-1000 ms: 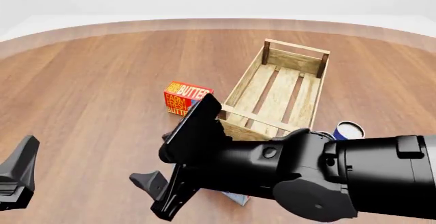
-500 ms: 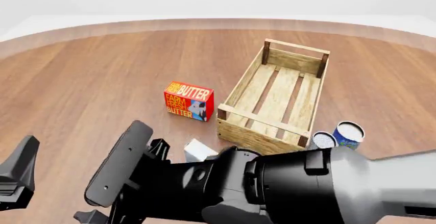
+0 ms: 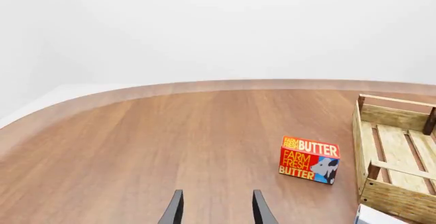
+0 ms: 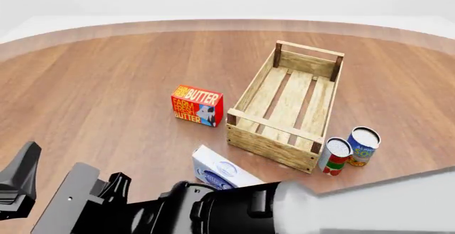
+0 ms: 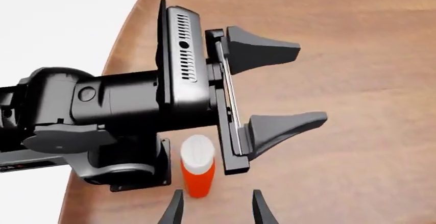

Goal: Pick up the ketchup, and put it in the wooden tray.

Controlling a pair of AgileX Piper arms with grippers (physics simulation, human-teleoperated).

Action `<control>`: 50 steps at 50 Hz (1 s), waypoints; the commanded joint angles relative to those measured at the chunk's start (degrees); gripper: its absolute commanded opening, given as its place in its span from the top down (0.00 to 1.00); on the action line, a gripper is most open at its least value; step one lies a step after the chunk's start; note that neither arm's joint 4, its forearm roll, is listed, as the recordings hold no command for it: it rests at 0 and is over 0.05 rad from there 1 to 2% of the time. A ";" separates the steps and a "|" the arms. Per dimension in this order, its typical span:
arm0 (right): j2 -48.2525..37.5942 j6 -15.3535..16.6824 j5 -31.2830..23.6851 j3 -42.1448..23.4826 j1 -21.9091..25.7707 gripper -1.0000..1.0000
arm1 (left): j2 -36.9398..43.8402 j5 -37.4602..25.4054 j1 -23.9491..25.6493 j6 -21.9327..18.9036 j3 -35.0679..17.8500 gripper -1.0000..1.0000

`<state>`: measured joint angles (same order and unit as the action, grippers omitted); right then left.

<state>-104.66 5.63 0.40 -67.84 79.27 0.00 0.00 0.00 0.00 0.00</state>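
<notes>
The ketchup (image 5: pixel 198 172), a red-orange bottle with a white cap, shows only in the right wrist view, standing near the table's edge beside the left arm. My right gripper (image 5: pixel 215 213) is open, its fingertips just short of the bottle and apart from it. My left gripper (image 5: pixel 276 89) is open and empty above the table beyond the bottle; one of its fingers (image 4: pixel 20 180) shows at the front view's lower left edge. The wooden tray (image 4: pixel 249 93) lies at centre right, with nothing inside. In the front view the ketchup is out of the frame.
A red butter box (image 4: pixel 197 105) stands left of the tray and also shows in the left wrist view (image 3: pixel 310 160). A white-and-blue carton (image 4: pixel 217 172) lies in front of the tray. Two cans (image 4: pixel 335 156) (image 4: pixel 363 146) stand at the tray's near right corner.
My right arm has swung left and down across the front view, uncovering the carton and the two cans. The left gripper has not moved.
</notes>
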 commanded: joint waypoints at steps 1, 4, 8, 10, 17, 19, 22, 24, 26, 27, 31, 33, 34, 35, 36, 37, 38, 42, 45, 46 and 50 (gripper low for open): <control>-11.91 1.51 2.26 -7.27 3.52 0.00 | 0.00 0.00 0.00 0.00 0.00 0.00; -12.58 1.58 2.37 -7.60 3.51 0.00 | 0.00 0.00 0.00 0.00 0.00 0.00; -12.92 1.28 2.51 -7.66 3.67 0.00 | 0.00 0.00 0.00 0.00 0.00 0.00; -14.16 1.13 2.50 -8.22 3.77 0.00 | 0.00 0.00 0.00 0.00 0.00 0.00; -14.91 -0.19 3.60 -7.97 4.36 0.00 | 0.00 0.00 0.00 0.00 0.00 0.00; -15.21 -0.21 3.84 -7.95 4.23 0.00 | 0.00 0.00 0.00 0.00 0.00 0.00; -15.46 -0.42 3.89 -8.06 4.31 0.00 | 0.00 0.00 0.00 0.00 0.00 0.00; -15.66 -0.67 4.04 -8.12 4.20 0.00 | 0.00 0.00 0.00 0.00 0.00 0.00; -15.85 -0.78 4.31 -8.05 4.06 0.00 | 0.00 0.00 0.00 0.00 0.00 0.00; -16.09 -0.98 4.96 -7.71 4.08 0.00 | 0.00 0.00 0.00 0.00 0.00 0.00; -16.74 -0.88 5.25 -7.86 3.79 0.00 | 0.00 0.00 0.00 0.00 0.00 0.00; -17.09 -0.91 5.46 -7.95 3.43 0.00 | 0.00 0.00 0.00 0.00 0.00 0.00; -17.15 -1.08 5.58 -7.91 3.47 0.00 | 0.00 0.00 0.00 0.00 0.00 0.00; -17.24 -1.12 5.58 -7.93 3.46 0.00 | 0.00 0.00 0.00 0.00 0.00 0.00; -17.32 -1.12 5.62 -7.95 3.38 0.00 | 0.00 0.00 0.00 0.00 0.00 0.00; -17.40 -1.07 5.57 -8.03 3.28 0.00 | 0.00 0.00 0.00 0.00 0.00 0.00; -17.48 -1.10 5.57 -8.06 3.28 0.00 | 0.00 0.00 0.00 0.00 0.00 0.00; -17.73 -1.34 5.69 -8.11 3.29 0.00 | 0.00 0.00 0.00 0.00 0.00 0.00; -18.01 -1.43 5.66 -8.23 3.41 0.00 | 0.00 0.00 0.00 0.00 0.00 0.00; -18.10 -1.38 5.61 -8.31 3.33 0.00 | 0.00 0.00 0.00 0.00 0.00 0.00; -17.89 -1.35 5.65 -8.15 3.12 0.00 | 0.00 0.00 0.00 0.00 0.00 0.00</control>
<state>-121.99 4.50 5.79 -75.90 82.59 0.00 0.00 0.00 0.00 0.00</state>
